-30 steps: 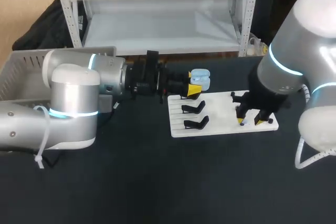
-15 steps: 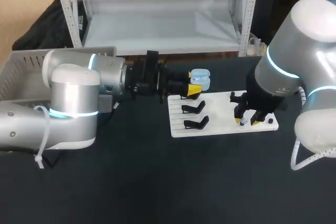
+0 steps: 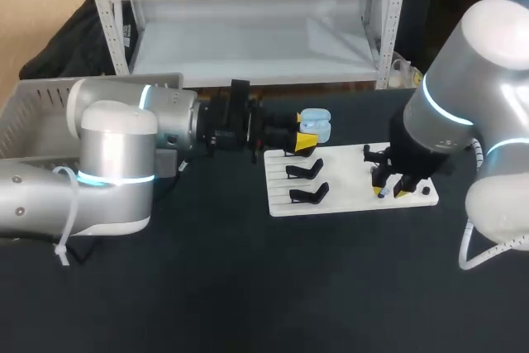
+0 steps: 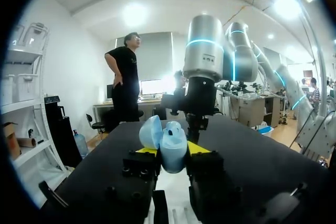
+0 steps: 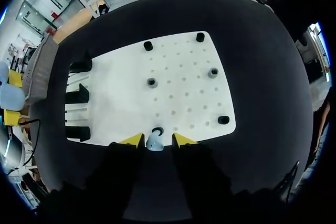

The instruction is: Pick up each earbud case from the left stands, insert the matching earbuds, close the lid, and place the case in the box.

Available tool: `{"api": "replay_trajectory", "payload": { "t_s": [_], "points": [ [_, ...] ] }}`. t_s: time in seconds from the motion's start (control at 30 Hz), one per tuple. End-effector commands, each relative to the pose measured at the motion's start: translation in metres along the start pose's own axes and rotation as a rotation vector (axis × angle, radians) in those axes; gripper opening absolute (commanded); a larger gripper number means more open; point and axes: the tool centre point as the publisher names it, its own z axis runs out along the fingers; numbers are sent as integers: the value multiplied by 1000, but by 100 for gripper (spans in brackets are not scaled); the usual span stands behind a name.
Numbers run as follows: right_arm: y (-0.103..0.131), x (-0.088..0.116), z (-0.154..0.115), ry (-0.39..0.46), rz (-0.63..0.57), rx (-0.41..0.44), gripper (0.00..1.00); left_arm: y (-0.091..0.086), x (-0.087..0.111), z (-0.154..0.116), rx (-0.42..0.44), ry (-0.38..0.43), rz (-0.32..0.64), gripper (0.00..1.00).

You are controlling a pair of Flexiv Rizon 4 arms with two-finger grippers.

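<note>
Earbud case: light blue, lid open, above the board's far left corner.
Left gripper: clamped on the case's sides.
Stands: board's left edge; the three visible are empty.
Board: white, on the desk.
Earbud: seated at the board's near edge.
Right gripper: fingers narrowly spread, flanking the earbud without apparent contact.
Progress: case picked up; likely remaining are earbud insertion, lid closing and transfer to box.
</note>
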Motion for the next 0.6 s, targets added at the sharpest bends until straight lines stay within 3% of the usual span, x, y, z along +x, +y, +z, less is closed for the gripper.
{"api": "replay_trajectory", "payload": {
  "t_s": [0.03,0.47,0.6],
  "points": [
    [0,1,2,-6,0,-1,32,-1,0,0,-4,1,0,0],
    [3,1,5,-2,-6,-6,29,-1,0,0,-4,1,0,0],
    [3,0,5,-1,-5,-5,24,-1,0,0,-4,1,0,0]
  ]
}}
